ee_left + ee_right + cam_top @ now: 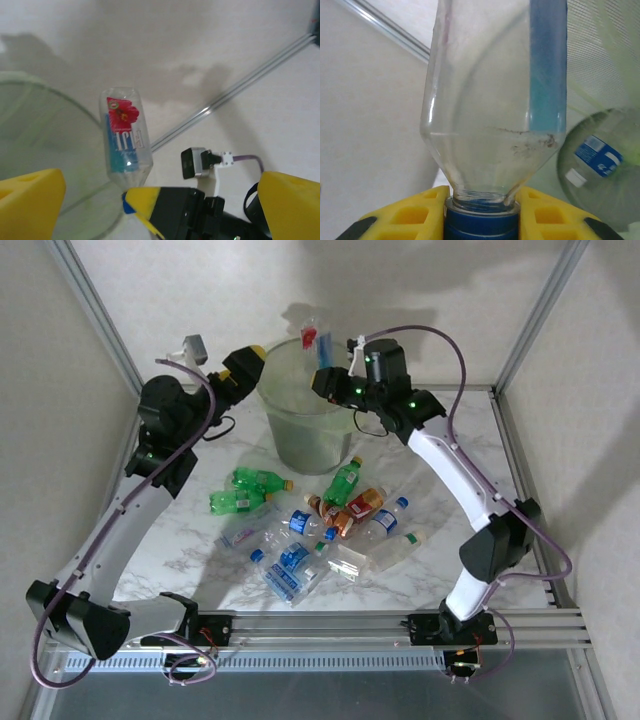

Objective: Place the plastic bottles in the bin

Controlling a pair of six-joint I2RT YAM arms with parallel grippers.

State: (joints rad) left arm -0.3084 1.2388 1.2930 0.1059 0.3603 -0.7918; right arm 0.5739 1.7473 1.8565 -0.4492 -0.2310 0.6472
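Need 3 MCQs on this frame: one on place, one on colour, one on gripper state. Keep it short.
1. Where is the clear bottle that the right gripper holds?
A. raised at the bin's rim
B. lying on the table
C. in the left gripper

2. Its cap is:
A. yellow
B. red
C. blue

3. The left gripper is:
A. shut on a green bottle
B. open, holding nothing
C. shut, empty

Key: 1A, the top view shows it up by the rim. 2C, the right wrist view shows blue between the yellow fingers. 3B, its fingers stand wide apart in the left wrist view.
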